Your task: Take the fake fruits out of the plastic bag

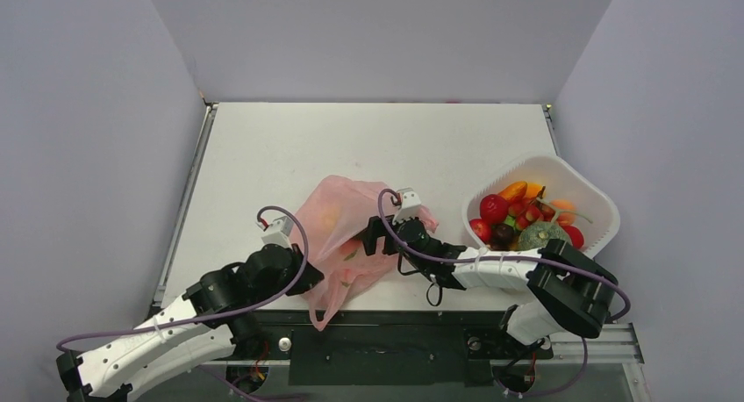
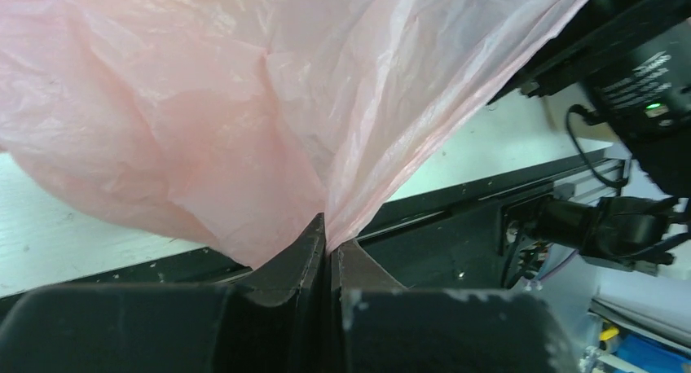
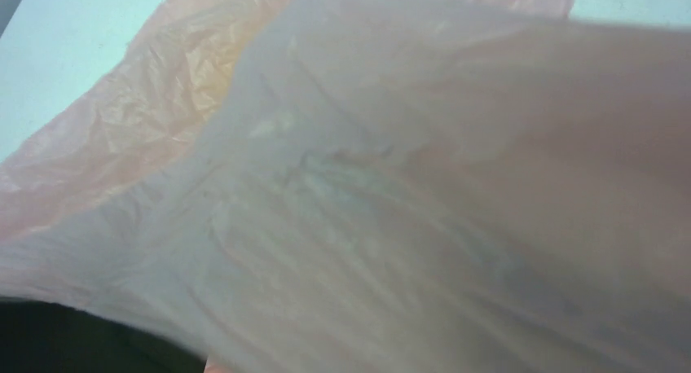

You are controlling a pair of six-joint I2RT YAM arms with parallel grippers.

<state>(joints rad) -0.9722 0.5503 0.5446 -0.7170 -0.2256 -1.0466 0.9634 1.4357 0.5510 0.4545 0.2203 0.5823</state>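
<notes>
The pink plastic bag [image 1: 344, 235] lies crumpled at the table's near middle, one loop handle hanging over the front edge. My left gripper [image 1: 309, 277] is at the bag's near left side. In the left wrist view, that gripper [image 2: 328, 234] is shut on a pinched fold of the bag [image 2: 244, 120]. My right gripper [image 1: 374, 235] reaches into the bag's right side. The bag's film [image 3: 391, 210] fills the right wrist view and hides the fingers. Faint yellow [image 1: 331, 216] and green [image 1: 350, 255] shapes show through the plastic. Several fake fruits [image 1: 525, 218] lie in the white basket.
The white rounded-square basket [image 1: 593, 202] stands at the right of the table, next to my right arm. The black front rail [image 2: 489, 186] runs just below the bag. Grey walls close in the table on three sides.
</notes>
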